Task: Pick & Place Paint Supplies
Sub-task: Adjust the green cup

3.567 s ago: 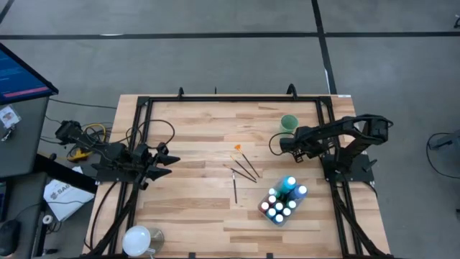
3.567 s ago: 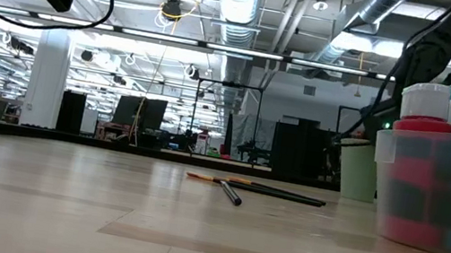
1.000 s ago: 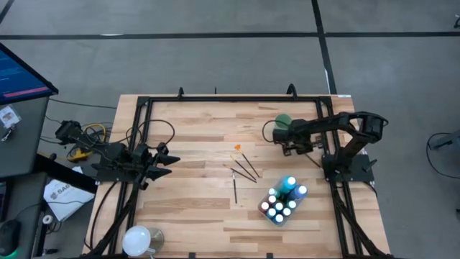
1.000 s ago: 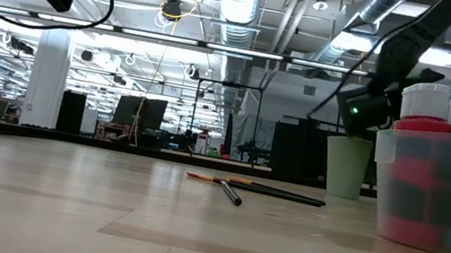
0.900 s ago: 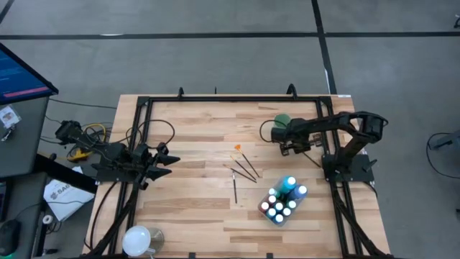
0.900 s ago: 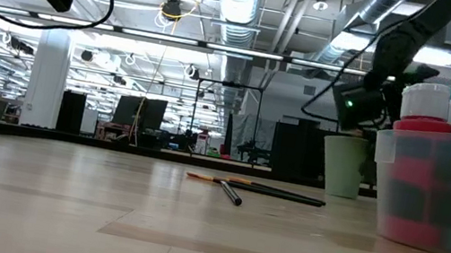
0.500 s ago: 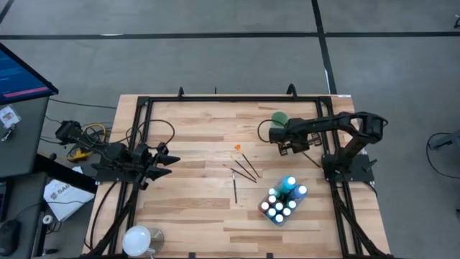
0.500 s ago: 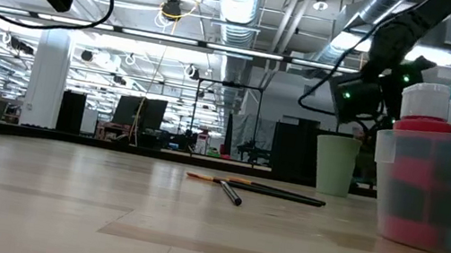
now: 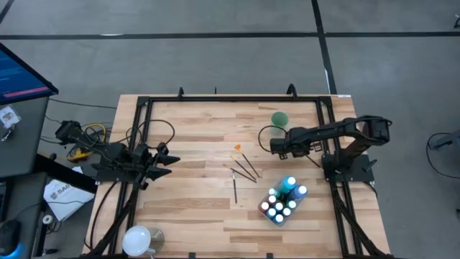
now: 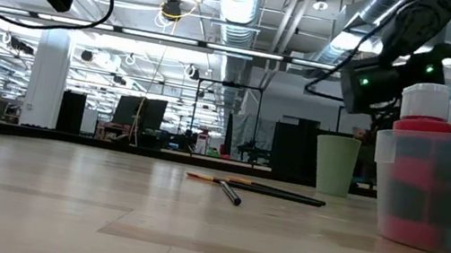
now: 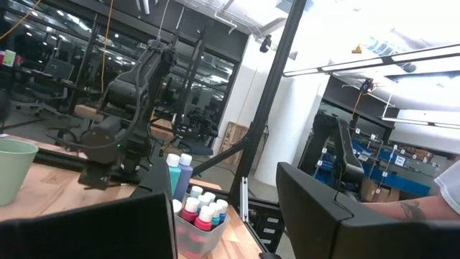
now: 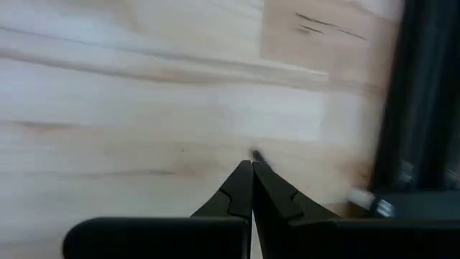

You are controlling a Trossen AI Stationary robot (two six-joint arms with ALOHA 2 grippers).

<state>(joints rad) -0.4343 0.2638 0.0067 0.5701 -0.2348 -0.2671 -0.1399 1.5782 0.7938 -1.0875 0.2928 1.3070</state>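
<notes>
Here my right tool (image 9: 274, 146) hangs pressed together and empty above the bare tabletop (image 9: 201, 122), just at five o'clock from the pale green cup (image 9: 279, 118), which stands upright and apart from it near the far edge. The paintbrushes (image 9: 244, 170) lie loose at mid-tabletop, roughly eight o'clock from my right tool, and the paint bottles (image 9: 282, 198) stand packed in the clear tub (image 10: 438, 189) at six o'clock, probably to keep them together. My left tool (image 9: 167, 162) waits spread at the nine o'clock edge, holding nothing.
</notes>
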